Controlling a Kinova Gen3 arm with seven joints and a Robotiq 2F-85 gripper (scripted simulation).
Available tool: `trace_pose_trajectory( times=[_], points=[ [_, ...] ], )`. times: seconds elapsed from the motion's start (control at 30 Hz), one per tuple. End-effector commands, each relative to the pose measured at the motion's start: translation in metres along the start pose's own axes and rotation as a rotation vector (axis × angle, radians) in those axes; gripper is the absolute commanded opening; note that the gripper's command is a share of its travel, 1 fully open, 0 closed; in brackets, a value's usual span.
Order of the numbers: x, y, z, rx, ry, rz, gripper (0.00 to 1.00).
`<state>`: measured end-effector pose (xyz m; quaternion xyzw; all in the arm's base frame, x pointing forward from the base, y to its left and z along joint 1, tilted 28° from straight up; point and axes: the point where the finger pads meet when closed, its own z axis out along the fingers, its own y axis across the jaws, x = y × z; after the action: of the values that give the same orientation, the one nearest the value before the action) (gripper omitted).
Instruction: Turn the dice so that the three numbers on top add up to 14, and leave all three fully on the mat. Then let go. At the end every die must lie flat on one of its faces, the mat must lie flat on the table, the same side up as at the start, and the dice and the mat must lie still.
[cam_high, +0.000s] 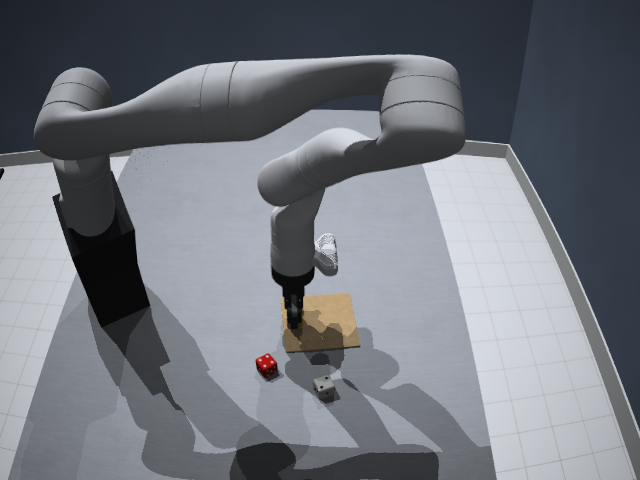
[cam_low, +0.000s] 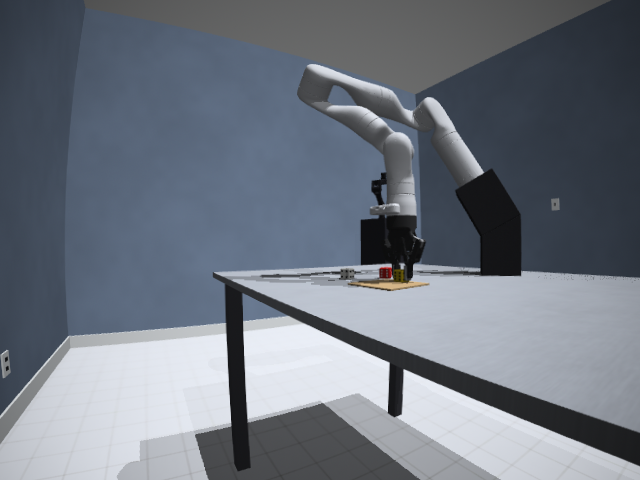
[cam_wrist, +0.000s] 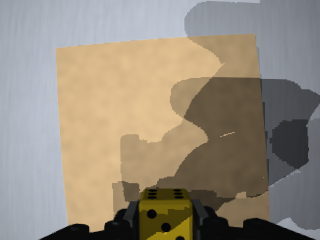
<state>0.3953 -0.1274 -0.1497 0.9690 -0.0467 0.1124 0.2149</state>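
The yellow die (cam_wrist: 162, 221) (cam_low: 398, 275) stands on the tan mat (cam_high: 333, 305) (cam_low: 388, 287) (cam_wrist: 100, 100), near the mat's left edge in the top view, where the fingers mostly hide it. Its top shows three pips and one side shows six. My gripper (cam_high: 294, 325) (cam_low: 402, 277) (cam_wrist: 165, 214) is low around this die, slightly open, with a finger close beside each of two sides. The red die (cam_high: 266, 364) (cam_low: 385, 272) lies on the table off the mat, four on top. The white die (cam_high: 324, 386) (cam_low: 346, 273) also lies off the mat, two on top.
The grey table (cam_high: 206, 248) (cam_low: 516, 330) surrounds the mat. The red and white dice lie beyond the mat's near edge in the top view, the red one further left. Arm shadows cross the mat and both loose dice's surroundings. The arm's black pedestal (cam_high: 111, 279) stands at the left.
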Motion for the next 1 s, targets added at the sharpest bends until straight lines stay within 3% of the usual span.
trace_pose_trajectory(
  times=[0.0,0.23,0.67,0.8,0.97],
  points=[
    [0.003,0.001,0.001,-0.001,0.008,0.002,0.34],
    [0.003,0.001,0.001,-0.001,0.008,0.002,0.46],
    [0.003,0.001,0.000,-0.001,0.008,0.002,0.46],
    [0.003,0.001,-0.008,-0.001,0.008,0.002,0.46],
    [0.003,0.001,-0.032,-0.001,0.008,0.002,0.46]
  ],
)
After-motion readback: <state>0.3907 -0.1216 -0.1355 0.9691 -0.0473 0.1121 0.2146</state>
